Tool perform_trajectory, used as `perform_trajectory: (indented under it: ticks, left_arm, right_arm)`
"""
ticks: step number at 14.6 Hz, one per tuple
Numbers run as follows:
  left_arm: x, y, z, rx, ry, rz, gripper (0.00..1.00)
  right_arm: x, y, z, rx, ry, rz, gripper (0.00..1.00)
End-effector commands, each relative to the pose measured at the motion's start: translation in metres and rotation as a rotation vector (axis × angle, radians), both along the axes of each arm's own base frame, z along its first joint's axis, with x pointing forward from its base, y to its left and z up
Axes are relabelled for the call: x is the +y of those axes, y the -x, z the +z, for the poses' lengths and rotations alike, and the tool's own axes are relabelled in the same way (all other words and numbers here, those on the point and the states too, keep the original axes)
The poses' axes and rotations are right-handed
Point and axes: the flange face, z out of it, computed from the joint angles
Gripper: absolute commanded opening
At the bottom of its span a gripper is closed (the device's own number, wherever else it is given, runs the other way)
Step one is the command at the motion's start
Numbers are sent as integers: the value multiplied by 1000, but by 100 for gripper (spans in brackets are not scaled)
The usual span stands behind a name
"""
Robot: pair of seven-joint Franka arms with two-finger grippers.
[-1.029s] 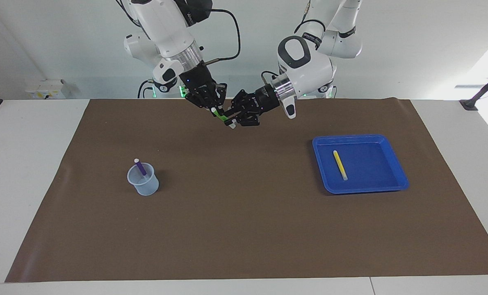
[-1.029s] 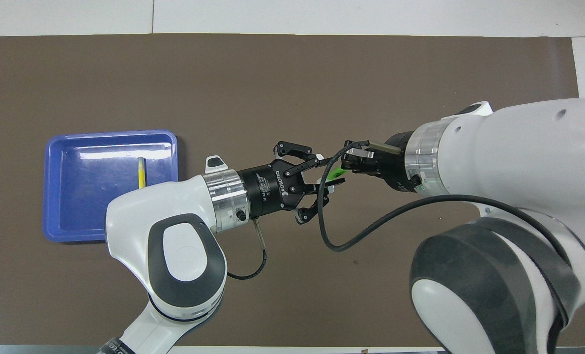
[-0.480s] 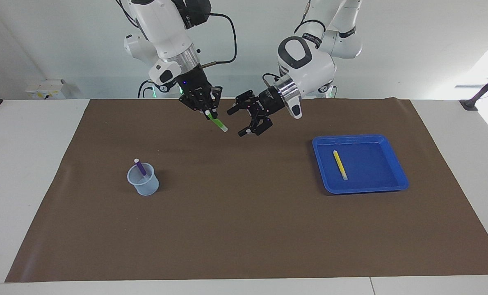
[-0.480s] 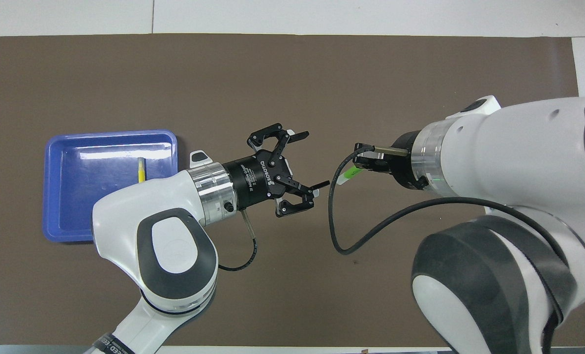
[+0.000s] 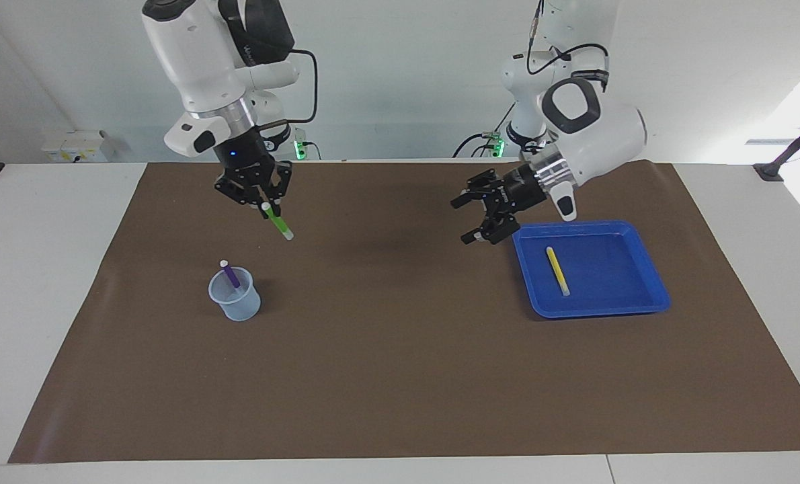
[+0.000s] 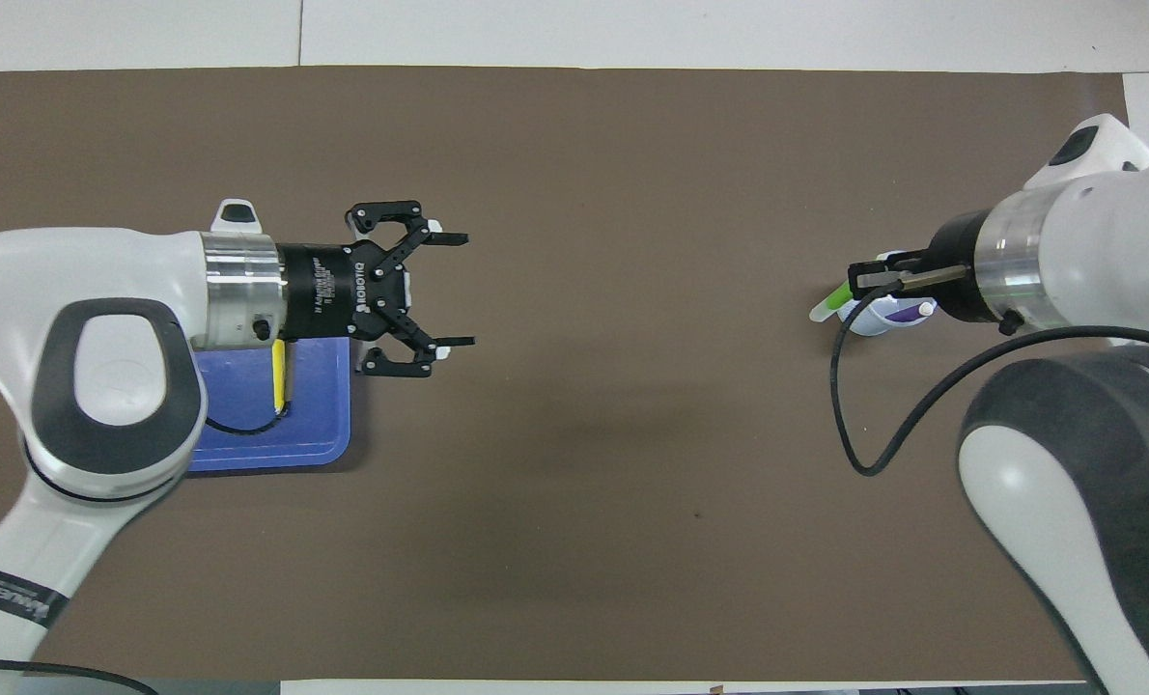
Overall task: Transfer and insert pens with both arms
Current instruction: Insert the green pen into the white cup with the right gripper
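While left pincer (image 5: 475, 219) gapes, right pincer (image 5: 260, 202) grips green pen (image 5: 277, 222).

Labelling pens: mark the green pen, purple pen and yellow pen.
green pen (image 5: 276, 221), facing view, green barrel
purple pen (image 5: 230, 275), facing view, purple barrel above cup rim
yellow pen (image 5: 556, 266), facing view, mid-barrel

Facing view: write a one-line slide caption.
Right gripper carries green pen toward cup; open left gripper returns to tray.

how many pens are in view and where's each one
3. Green pen held by the right gripper, up in the air; purple pen standing in the cup; yellow pen lying in the blue tray.
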Motion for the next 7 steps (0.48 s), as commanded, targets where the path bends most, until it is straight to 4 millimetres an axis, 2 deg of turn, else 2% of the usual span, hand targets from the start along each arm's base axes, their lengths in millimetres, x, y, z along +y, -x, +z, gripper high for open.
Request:
perform_trajectory:
  ticks: [1, 3, 6, 7]
  left_arm:
    - [25, -12, 11, -30, -256, -211, 100]
    - [36, -9, 3, -63, -378, -360, 100]
    - [94, -14, -2, -158, -446, -554, 100]
    - [111, -17, -4, -194, -474, -611, 100]
  right_arm:
    - [-43, 5, -17, -61, 58, 112, 0]
    - [-73, -2, -34, -101, 84, 152, 0]
    - [-101, -20, -67, -120, 107, 184, 0]
    - [-104, -25, -76, -123, 112, 193, 0]
